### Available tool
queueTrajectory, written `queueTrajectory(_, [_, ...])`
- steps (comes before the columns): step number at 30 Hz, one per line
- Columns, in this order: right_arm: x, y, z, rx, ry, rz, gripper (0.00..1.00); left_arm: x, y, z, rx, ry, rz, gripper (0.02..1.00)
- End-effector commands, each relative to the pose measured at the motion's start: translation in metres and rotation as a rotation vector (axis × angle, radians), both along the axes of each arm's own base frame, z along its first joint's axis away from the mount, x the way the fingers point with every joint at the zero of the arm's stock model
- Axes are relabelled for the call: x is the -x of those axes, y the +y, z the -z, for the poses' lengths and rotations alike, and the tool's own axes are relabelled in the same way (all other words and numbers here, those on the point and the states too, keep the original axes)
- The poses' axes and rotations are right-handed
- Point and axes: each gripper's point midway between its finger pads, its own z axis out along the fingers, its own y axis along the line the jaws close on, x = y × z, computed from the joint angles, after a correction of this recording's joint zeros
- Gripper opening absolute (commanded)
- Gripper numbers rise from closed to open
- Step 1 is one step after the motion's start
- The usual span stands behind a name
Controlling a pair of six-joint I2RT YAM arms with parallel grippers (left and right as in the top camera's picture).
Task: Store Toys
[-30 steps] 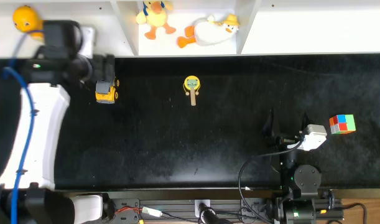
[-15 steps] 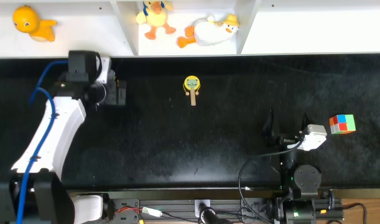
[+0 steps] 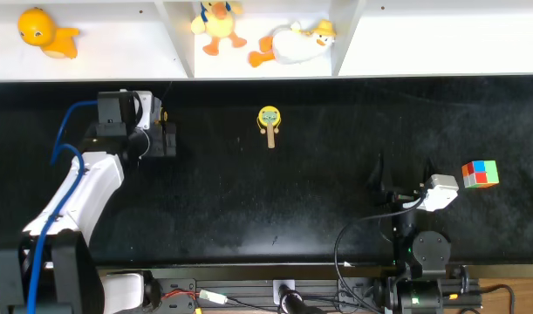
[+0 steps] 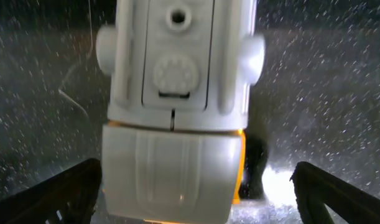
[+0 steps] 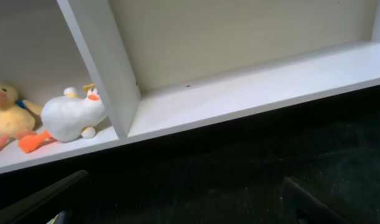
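Observation:
A small toy truck with a white body and yellow underside stands on the black table close under my left wrist. My left gripper is open, with one finger on each side of the truck and gaps between. In the top view the left gripper covers the truck at the table's back left; only a yellow sliver shows. My right gripper is open and empty near the front right. A yellow stick toy lies mid-table. A coloured cube sits at the right.
A white shelf runs along the table's far edge. An orange duck sits in its left bay, and a yellow duck plush and a white goose plush in the middle bay. The right bay is bare.
My left arm has drawn back from the shelf's left bay and come down over the toy truck, which it now hides from above. The right arm has not moved.

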Motion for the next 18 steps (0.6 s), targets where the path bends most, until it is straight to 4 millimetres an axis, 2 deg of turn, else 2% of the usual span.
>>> queueTrajectory(1, [-0.0008, 0.0021, 0.0056, 0.001, 0.009, -0.010, 0.993, -0.0016, 0.0043, -0.0020, -0.005, -0.028, -0.019, 0.943])
queueTrajectory(9, [-0.0008, 0.0021, 0.0055, 0.001, 0.009, -0.010, 0.996, -0.0039, 0.0059, 0.0045, -0.005, -0.051, -0.024, 0.840])
queueTrajectory(18, [-0.0008, 0.0021, 0.0055, 0.001, 0.009, -0.010, 0.996, -0.0040, 0.0060, 0.0045, -0.006, -0.051, -0.024, 0.632])
